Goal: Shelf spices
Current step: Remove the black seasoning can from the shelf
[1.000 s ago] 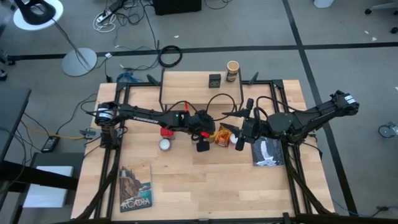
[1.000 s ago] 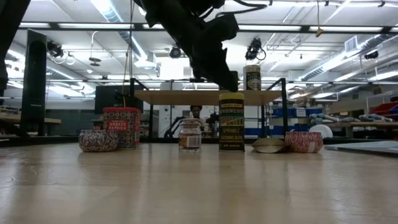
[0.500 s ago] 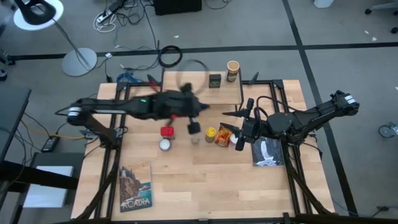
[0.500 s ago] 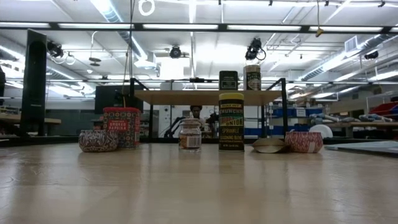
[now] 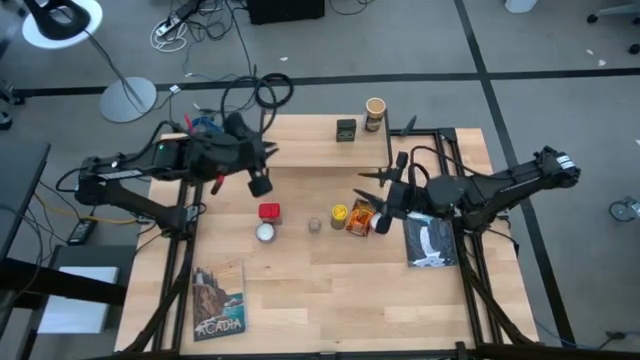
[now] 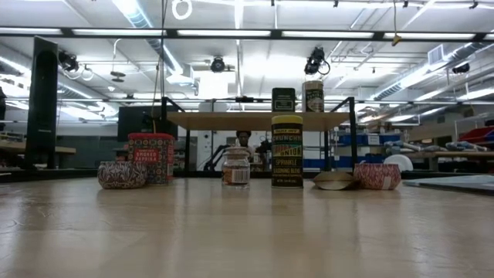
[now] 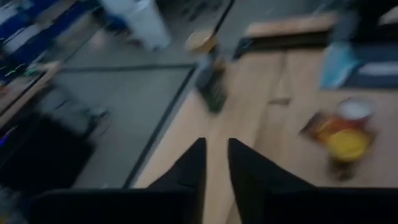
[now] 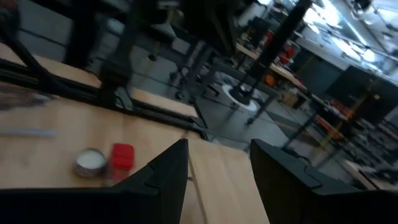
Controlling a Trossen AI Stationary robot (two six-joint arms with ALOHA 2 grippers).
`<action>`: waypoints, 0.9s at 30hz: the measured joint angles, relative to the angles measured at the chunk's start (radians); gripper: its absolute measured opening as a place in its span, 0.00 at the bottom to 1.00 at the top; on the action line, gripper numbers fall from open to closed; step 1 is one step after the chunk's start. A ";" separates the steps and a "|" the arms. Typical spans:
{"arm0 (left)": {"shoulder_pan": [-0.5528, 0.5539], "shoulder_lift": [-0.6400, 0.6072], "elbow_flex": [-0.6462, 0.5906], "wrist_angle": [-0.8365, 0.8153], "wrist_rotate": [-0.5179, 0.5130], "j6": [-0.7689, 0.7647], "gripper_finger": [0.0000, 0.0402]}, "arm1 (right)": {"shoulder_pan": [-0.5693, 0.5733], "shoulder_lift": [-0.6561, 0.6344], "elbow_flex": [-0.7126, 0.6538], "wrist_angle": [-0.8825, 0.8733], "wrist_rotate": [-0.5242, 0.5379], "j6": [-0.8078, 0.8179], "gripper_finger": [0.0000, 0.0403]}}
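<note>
My left claw (image 5: 260, 185) has swung back toward the bench's (image 5: 300, 310) left side since half a second ago; the dark tin was already on the shelf then. My left claw is hanging over the shelf's (image 5: 300, 135) left front corner, empty, with fingers (image 7: 193, 171) standing a narrow gap apart.

The dark tin (image 5: 345, 129) is sitting on the shelf top, well apart from my left claw, just beside the tan cylindrical jar (image 5: 374, 113) at the shelf's right end. In the low view both are standing upright on the plank, dark tin (image 6: 283, 100) left of tan jar (image 6: 312, 96).

The red tin (image 5: 268, 211) is lying on the bench near and in front of my left claw, a white disc (image 5: 264, 232) touching or just beside it. The small pale-capped jar (image 5: 314, 224) and the black yellow-lidded jar (image 5: 339, 215) are standing upright further right, long axes vertical in the low view.

My right claw (image 5: 384, 200) is waiting beside the orange packet (image 5: 359, 218), fingers (image 8: 165, 174) about half open, holding nothing. The packet is lying flat, partly covered by my right claw, so which way its long side runs is hard to tell.

The left wrist view is blurred; labels are unreadable there.
</note>
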 joint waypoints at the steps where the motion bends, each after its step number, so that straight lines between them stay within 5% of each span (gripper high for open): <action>1: 0.000 -0.001 -0.013 -0.017 -0.021 -0.007 0.23 | -0.021 0.000 0.000 0.001 0.000 -0.005 0.43; 14: 0.016 0.002 -0.287 0.180 -0.030 -0.014 0.71 | -0.362 0.010 0.036 -0.104 -0.127 0.038 0.50; 27: 0.011 -0.004 -0.318 0.290 -0.177 -0.017 0.67 | -0.379 0.010 0.037 0.226 0.152 -0.081 0.40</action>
